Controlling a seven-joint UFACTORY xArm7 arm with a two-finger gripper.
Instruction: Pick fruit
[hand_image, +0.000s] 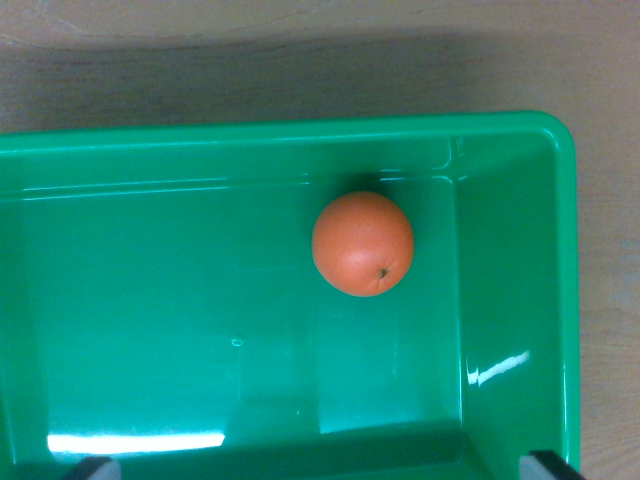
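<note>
Wooden table (300, 50) under green bin (568, 300) — orange (362, 244) near far wall, claw (322, 468) wide, empty.

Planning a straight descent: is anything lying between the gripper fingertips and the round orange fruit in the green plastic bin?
Nothing: the wrist view shows only bare bin floor between the gripper and the round orange fruit.

Gripper: partly in frame

Two dark fingertips (92, 468) show at the bottom edge, one at the wrist view's left, one at its right, set wide apart, holding nothing.
</note>
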